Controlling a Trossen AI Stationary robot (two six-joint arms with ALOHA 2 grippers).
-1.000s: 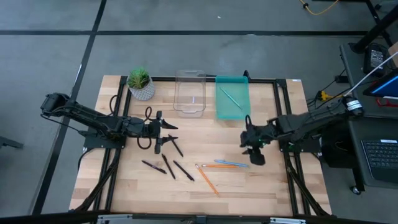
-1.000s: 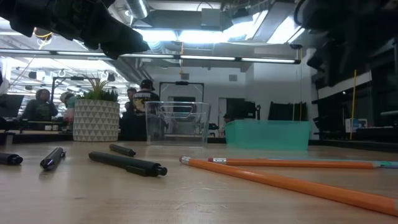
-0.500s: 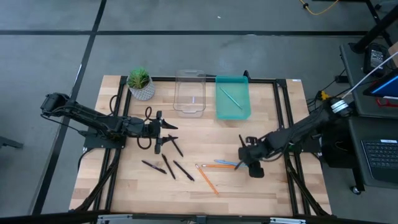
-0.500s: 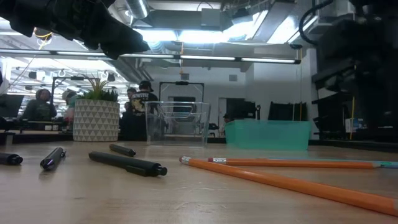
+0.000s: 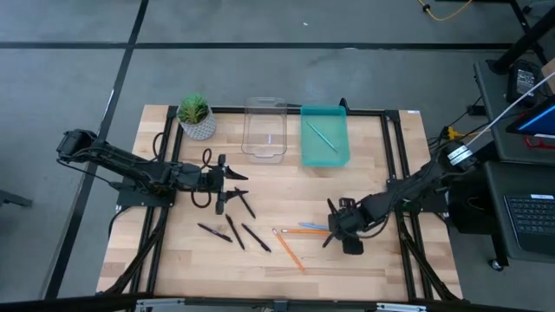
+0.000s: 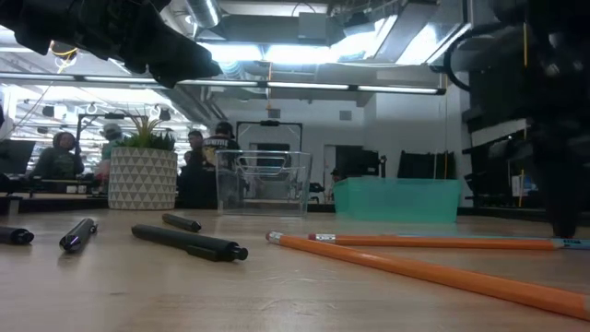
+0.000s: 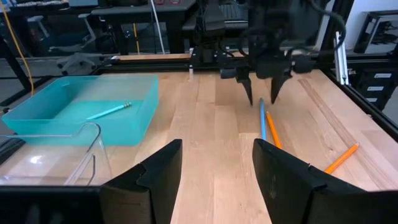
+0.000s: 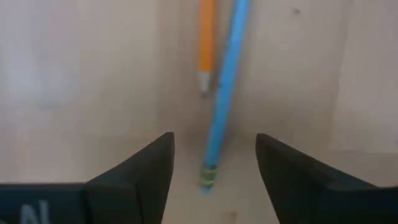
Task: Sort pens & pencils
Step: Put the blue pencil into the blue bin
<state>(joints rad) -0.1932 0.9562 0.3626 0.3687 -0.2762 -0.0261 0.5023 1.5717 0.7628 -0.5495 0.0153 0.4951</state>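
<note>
Right now I have the right claw (image 5: 329, 232) low over the bench (image 5: 381, 269), its fingers (image 8: 134, 180) spread wide and holding nothing. In the right wrist view the light blue pencil (image 8: 225, 93) lies on the wood directly between the two fingers, its eraser end nearest the claw, with an orange pencil (image 8: 206, 43) just beside it and a little farther out. From above, this pair (image 5: 316, 230) runs out from the claw tips toward the middle of the bench, and a second orange pencil (image 5: 290, 249) lies slanted just beyond them. One more light blue pencil (image 5: 321, 134) already sits in the teal bin (image 5: 305, 154), well away from the right claw toward the far edge. The clear bin (image 5: 264, 152) stands next to the teal one, and a potted plant (image 5: 196, 115) stands beyond it. My left claw (image 5: 232, 187) waits above the bench on the other side, fingers (image 7: 155, 177) also wide apart and gripping nothing. The black pens (image 5: 236, 230) lie scattered just ahead of and beside it: one (image 5: 246, 204) close under its tips, the other three near the front edge. In the low view people show in the room behind the bench.
</note>
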